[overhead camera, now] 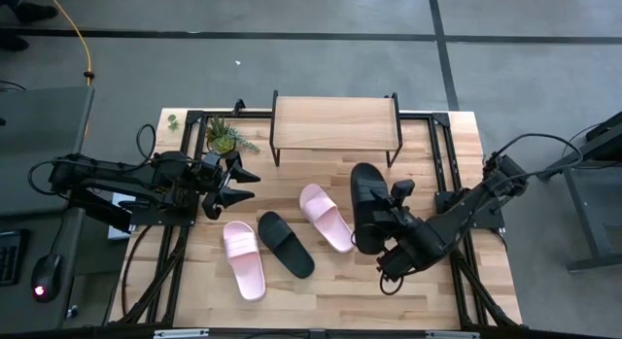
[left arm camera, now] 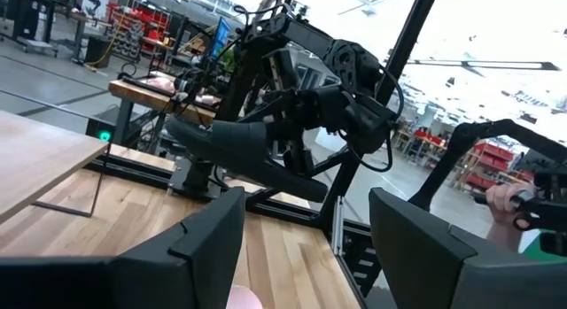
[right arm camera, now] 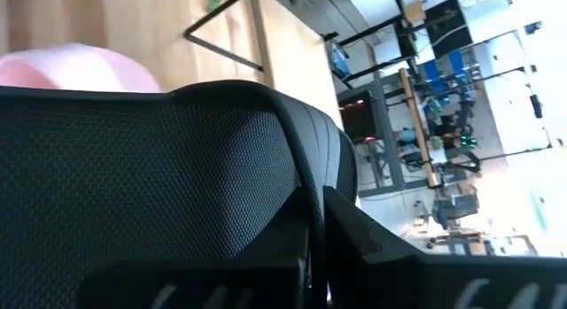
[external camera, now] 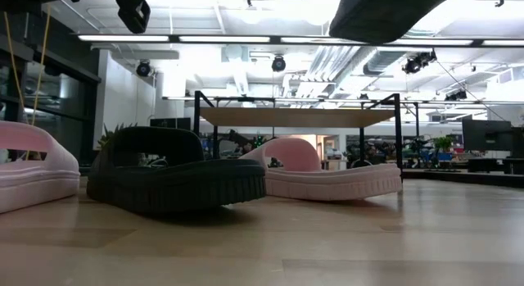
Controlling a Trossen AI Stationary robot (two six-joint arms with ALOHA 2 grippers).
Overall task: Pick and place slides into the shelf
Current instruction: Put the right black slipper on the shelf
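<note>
1. Nearest on the table (overhead camera: 442,281): a pink slide (overhead camera: 244,260) at the left, with a black slide (overhead camera: 286,244) just beside it on the right. The low view cuts off all but the pink one's strap end at its left edge.
2. A second pink slide (overhead camera: 326,217) lies farther back, toward the middle, apart from the black one.
3. The right gripper (overhead camera: 381,215) holds the second black slide (overhead camera: 365,208) off the table, just right of that pink slide. Its fingers pinch the strap; the right wrist view is about half filled by black mesh, and the fingertips themselves show at its edge. The low view shows only this slide's sole, cut off by its top edge.
4. The left gripper (overhead camera: 243,182) hovers at the left, fingers (left arm camera: 204,243) spread, gripping nothing.
5. The shelf (overhead camera: 335,122) stands at the far edge, its plank top bare. Whatever is under the plank is hidden from above.
6. A small green plant (overhead camera: 226,137) sits left of the shelf.
7. Beyond the table, a person's hand (left arm camera: 507,201) shows, partly cut off.
</note>
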